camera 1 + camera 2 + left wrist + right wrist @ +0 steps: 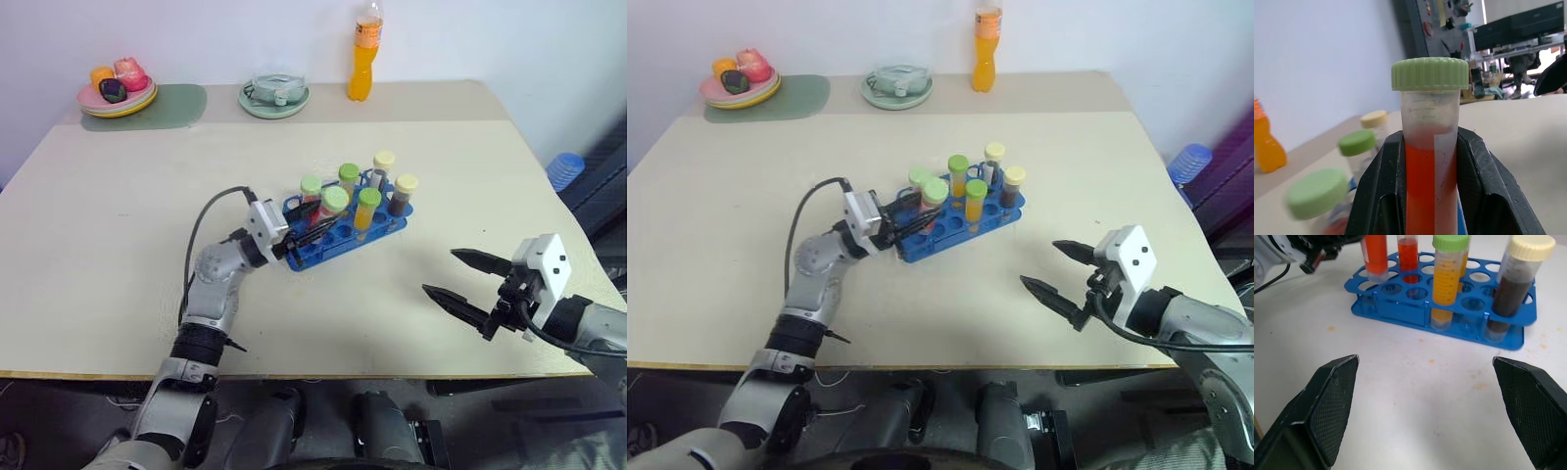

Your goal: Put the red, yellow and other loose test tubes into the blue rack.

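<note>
on the far left of the pale table sat a stack of plates with fruit on a green mat, well apart from the work. the left gripper was clamped shut on a green-capped plastic test tube of red liquid, the tube upright between the two black fingers in the left wrist view. in the head views that tube hung at the near-left end of the blue plastic tube rack, over or just at the holes there; whether its tip had entered a hole i could not tell.

the rack already held several tubes: green-capped ones with orange and red fill, and a cream-capped tube of dark brown liquid at its right end. no loose tube showed on the table, so this one was likely the last.

the chief risk was at the rack's near-left corner. the held tube stood close beside a seated green-capped tube, so a slanted descent could knock that neighbour or catch the hole's rim and drag the light rack along the table. letting go before the tip was seated could let the tube topple out.

to the right, the right gripper hung above bare table with its fingers spread wide and nothing in them, well apart from the rack, so nothing was steadying the rack.
</note>
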Available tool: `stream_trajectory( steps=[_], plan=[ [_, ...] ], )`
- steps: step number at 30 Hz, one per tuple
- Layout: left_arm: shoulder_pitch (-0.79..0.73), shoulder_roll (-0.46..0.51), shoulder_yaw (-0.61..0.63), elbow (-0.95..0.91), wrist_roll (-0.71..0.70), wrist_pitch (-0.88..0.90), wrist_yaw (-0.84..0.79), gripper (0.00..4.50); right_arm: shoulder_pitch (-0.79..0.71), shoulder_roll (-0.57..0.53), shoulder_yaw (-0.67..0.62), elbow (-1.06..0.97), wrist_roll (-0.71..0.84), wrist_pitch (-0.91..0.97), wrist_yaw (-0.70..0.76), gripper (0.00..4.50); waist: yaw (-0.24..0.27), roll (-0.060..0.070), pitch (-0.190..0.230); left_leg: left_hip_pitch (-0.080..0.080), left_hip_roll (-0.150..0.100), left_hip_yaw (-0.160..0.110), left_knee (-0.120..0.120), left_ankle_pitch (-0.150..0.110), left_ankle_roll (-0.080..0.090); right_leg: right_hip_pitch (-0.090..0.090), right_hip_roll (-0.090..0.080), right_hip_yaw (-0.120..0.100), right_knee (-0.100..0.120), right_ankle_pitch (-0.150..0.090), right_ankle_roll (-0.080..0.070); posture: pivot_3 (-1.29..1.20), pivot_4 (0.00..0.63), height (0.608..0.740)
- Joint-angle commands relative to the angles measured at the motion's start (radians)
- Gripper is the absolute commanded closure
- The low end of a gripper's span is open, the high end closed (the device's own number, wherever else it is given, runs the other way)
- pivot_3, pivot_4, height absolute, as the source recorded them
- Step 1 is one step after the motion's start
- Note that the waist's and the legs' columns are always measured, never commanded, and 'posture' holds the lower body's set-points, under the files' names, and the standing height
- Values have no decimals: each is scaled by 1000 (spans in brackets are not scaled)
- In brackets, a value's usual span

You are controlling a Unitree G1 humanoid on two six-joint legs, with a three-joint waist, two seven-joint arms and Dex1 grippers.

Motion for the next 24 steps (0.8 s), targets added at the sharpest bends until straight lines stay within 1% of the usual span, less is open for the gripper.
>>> stream_trajectory(
  steps=[1, 5, 10, 13, 17, 24],
  plan=[
    [-5, -31, -15, 14, -18, -35, 7, 3726, 23, -27, -91, -70, 49, 35, -10, 0, 0, 0, 0, 0, 0, 0, 0, 0, 0, 0, 0, 0, 0, 0, 0, 0, 150, 740],
    [-21, -85, -22, 108, -16, -50, 18, 3726, 51, -50, -166, -122, 106, 96, -32, 0, 1, 0, 0, 0, 0, 0, 1, 0, 0, 0, 0, 0, 0, 0, 0, 0, 150, 740],
    [-54, -103, -16, 226, 7, -115, 27, 3726, 52, -74, -221, -155, 164, 153, -63, 0, 0, 0, 0, 0, 0, 0, 1, 0, 1, 1, 0, -1, 0, 0, 0, 0, 150, 740],
    [-64, -105, -16, 254, 5, -137, 27, 3726, 54, -80, -232, -160, 181, 164, -72, 0, 0, 0, -1, 1, 0, 0, 1, 0, 1, 2, 0, -1, 0, 0, 0, 0, 150, 740],
    [-80, -81, 0, 301, 8, -158, 40, 3726, 48, -87, -243, -165, 194, 174, -97, 0, -1, 0, -1, 1, 0, 0, 2, 0, 1, 3, 0, -1, 0, 0, 1, 0, 150, 740],
    [-64, -59, 0, 290, -1, -159, 41, 3726, 37, -90, -223, -151, 189, 163, -106, 0, -2, 0, -1, 2, 0, 0, 1, 0, 1, 3, 1, -1, 0, 0, 1, 0, 150, 740]
  ],
)
